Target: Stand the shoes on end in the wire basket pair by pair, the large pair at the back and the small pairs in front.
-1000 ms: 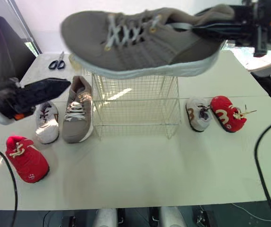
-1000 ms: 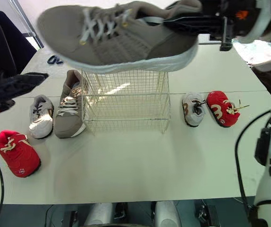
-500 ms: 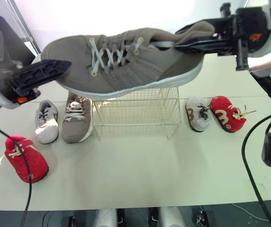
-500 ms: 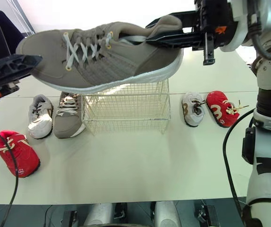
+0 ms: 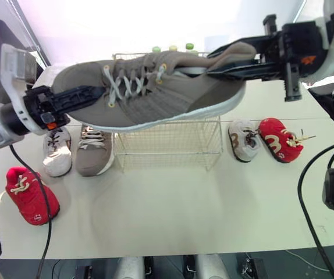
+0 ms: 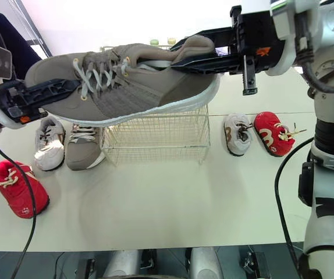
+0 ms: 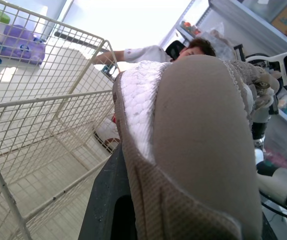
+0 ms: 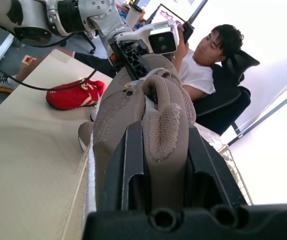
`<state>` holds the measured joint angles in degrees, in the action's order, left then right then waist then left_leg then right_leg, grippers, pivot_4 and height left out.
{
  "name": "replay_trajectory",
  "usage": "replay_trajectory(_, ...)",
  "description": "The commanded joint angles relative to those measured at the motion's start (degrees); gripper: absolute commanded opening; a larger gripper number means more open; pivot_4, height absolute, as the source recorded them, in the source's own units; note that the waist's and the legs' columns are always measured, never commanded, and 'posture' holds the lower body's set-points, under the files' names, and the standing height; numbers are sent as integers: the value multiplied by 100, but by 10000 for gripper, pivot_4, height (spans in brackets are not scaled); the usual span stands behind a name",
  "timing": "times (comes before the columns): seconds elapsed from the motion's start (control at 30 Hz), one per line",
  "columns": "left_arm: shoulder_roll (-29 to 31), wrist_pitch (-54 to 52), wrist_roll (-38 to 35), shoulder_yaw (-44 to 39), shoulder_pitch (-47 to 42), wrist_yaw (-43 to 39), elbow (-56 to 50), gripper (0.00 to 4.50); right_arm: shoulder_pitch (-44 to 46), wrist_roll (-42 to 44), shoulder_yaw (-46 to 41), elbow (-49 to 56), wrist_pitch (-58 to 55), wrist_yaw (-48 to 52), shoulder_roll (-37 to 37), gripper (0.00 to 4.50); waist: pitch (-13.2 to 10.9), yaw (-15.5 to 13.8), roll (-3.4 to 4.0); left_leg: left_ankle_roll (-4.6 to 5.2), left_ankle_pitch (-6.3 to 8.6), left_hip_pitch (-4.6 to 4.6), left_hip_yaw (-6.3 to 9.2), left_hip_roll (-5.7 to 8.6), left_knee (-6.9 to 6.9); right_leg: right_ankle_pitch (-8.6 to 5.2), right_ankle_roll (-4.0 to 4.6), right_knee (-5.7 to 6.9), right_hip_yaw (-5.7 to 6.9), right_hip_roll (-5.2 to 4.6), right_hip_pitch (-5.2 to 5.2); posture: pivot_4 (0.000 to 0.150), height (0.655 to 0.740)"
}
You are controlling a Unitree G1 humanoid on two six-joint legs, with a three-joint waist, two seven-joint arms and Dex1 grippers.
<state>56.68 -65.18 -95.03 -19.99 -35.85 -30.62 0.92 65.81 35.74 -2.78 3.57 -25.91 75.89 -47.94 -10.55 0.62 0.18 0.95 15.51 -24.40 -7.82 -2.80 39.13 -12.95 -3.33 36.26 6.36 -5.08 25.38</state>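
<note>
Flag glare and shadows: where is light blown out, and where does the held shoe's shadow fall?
Left eye view: backdrop beyond the wire basket blown out white; the large grey shoe casts its shadow on the table before the basket. Left wrist view: backlight above the shoe. Right wrist view: white glare beside the person.

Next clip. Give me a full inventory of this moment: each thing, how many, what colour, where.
large shoes: 2, taupe; one in the air over the basket, its mate on the table left of the basket
wire basket: 1, cream, mid-table, no shoes in it
small white shoes: 2; one left of the mate, one right of the basket
small red shoes: 2; one front left, one far right
bottle caps: 3, greenish, behind the basket
table: 1, cream
person: 1, white shirt, seated
right gripper: black, shut on the raised shoe's heel
left gripper: black, at its toe
</note>
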Motion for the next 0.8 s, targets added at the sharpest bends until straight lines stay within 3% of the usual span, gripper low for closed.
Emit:
replay_trajectory(0.03,-313,370,-623,-688,147,267,-443,6828,-346,213,-1054,-490,-582,-980,-208,27308,3,-1,-10,0,0,1,1,0,2,0,0,0,0,-1,-2,1500,7400)
replay_trajectory(0.13,-797,889,-972,-1140,558,851,-932,6828,-1169,809,-2250,-555,-1275,-2398,189,42876,15,-9,-43,1,1,2,9,0,1,1,0,-1,1,-7,-11,1500,7400)
replay_trajectory(0.17,-941,1043,-1042,-1201,636,1015,-1081,6828,-1405,1098,-2518,-460,-1523,-2733,352,44428,13,-14,-53,2,1,1,11,1,4,1,1,-1,2,-9,-14,1500,7400)
replay_trajectory(0.3,-1819,1884,-1063,-1189,743,1585,-1826,6828,-2723,2523,-3167,377,-2351,-3901,1484,44428,13,-11,-49,0,-1,8,10,4,3,4,-1,7,2,-13,-17,1500,7400)
replay_trajectory(0.47,-2808,2493,-483,-691,659,1761,-2085,6828,-3243,3621,-2614,1437,-2297,-5143,3064,44428,5,32,-22,-9,-7,45,11,-1,-3,6,3,16,-3,3,-41,1500,7400)
replay_trajectory(0.6,-3117,2625,-89,-331,589,1634,-2066,6828,-3113,3692,-2113,1687,-1957,-5644,3770,44428,7,8,-23,-12,-9,54,14,-1,-3,7,5,20,-5,16,-47,1500,7400)
replay_trajectory(0.8,-3474,2887,482,-67,563,1660,-1967,6828,-2866,3622,-1661,1728,-1513,-5728,3952,44428,9,-4,-26,0,-3,45,11,3,1,7,4,5,-6,9,-49,1500,7400)
